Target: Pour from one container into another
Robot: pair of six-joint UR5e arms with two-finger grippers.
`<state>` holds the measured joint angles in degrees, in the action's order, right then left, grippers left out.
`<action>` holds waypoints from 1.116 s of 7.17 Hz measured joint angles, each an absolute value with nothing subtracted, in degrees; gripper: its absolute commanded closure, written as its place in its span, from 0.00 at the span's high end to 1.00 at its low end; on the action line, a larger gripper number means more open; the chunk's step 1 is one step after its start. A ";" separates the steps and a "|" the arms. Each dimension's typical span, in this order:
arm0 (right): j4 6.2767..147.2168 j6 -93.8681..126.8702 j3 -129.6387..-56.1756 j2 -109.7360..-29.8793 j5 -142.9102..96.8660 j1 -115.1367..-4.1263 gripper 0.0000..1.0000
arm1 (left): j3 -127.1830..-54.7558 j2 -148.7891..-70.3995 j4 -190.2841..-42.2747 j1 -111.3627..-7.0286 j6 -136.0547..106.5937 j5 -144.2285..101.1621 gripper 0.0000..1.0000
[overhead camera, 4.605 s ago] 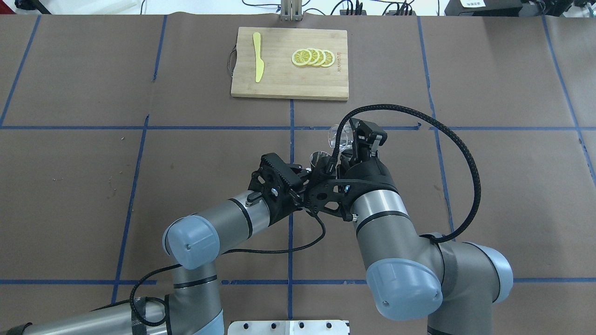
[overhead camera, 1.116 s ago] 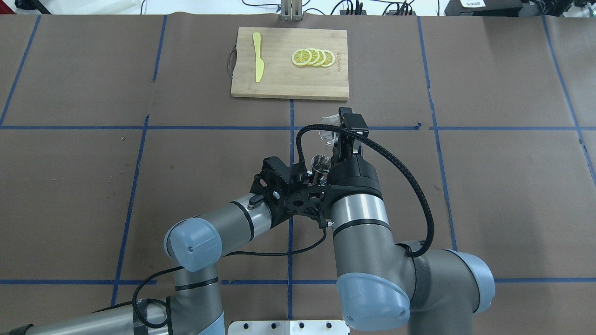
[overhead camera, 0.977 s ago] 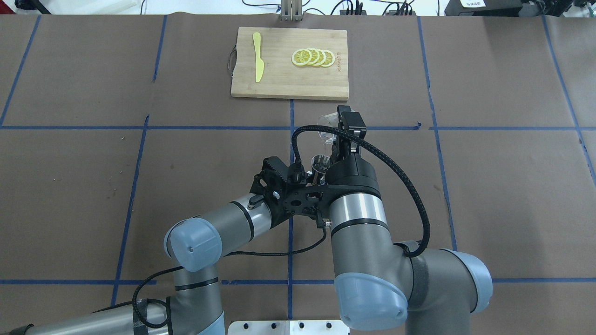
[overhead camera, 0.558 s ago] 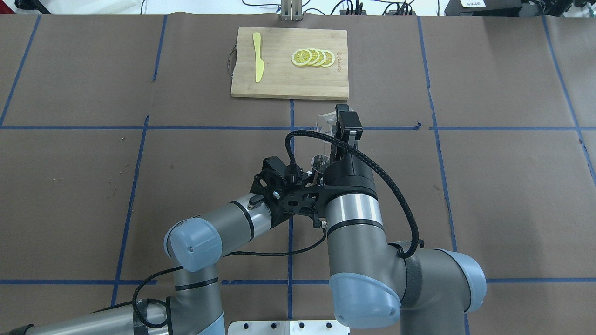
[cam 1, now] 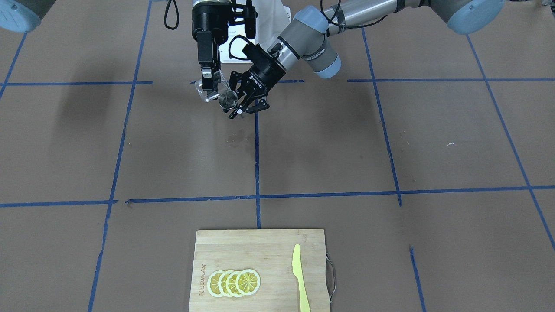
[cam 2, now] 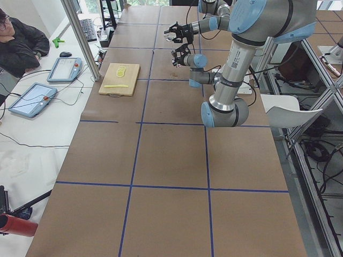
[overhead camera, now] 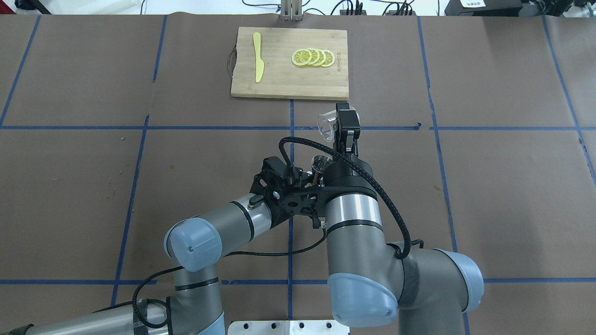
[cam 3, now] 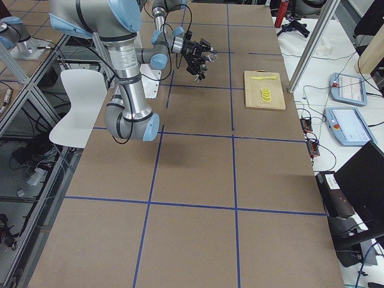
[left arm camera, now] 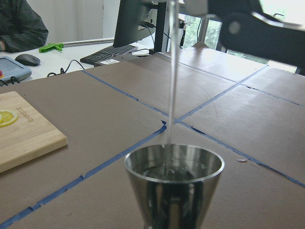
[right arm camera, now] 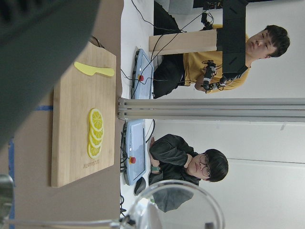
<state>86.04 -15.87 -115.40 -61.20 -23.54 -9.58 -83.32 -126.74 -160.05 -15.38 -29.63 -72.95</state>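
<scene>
The right pincer (cam 1: 209,81) is holding the clear measuring cup (cam 1: 212,92). Its 2 fingers are pressing on the wall of the cup, which is hanging tilted in the air over the counter (cam 1: 347,143). The cup is sitting at the tip of this pincer, with its open mouth leaning toward the other arm.

The left pincer (cam 1: 241,105) is gripping the steel jigger (cam 1: 227,101) with closed fingers. It is holding the jigger upright, also off the counter. The jigger is standing just in front of this pincer, so the left wrist view is showing only its upper cone.

The cup is above the jigger and just beside it, on the robot's right side. In the front-facing view the lip of the cup is almost meeting the rim of the jigger. I cannot tell if they are touching.

A thin clear stream (left arm camera: 171,86) is falling straight down into the open top of the jigger, and some liquid is shining inside it.

At the far side of the counter, well apart from both pincers, a wooden cutting board (cam 1: 269,247) is lying. It is carrying 4 lemon slices (cam 1: 234,282) and 1 yellow knife (cam 1: 299,277).
</scene>
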 measured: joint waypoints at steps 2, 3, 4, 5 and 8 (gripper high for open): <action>85.92 -15.84 -115.40 -60.98 -23.50 -9.58 0.00 | -83.37 -126.74 -160.05 -15.38 -29.62 -72.95 0.00; 85.66 -15.47 -115.52 -60.88 -23.60 -9.62 0.00 | -83.43 -126.74 -160.05 -15.38 -29.62 -72.93 0.00; 85.37 -14.90 -115.76 -60.85 -23.68 -9.69 0.00 | -83.50 -126.69 -160.05 -15.38 -29.62 -72.89 0.00; 85.24 -13.90 -116.01 -60.83 -23.71 -9.72 0.00 | -83.57 -126.63 -160.05 -15.38 -29.64 -72.87 0.00; 85.17 -7.23 -116.15 -60.78 -23.87 -9.58 0.00 | -83.72 -126.49 -160.05 -15.38 -29.70 -72.86 0.00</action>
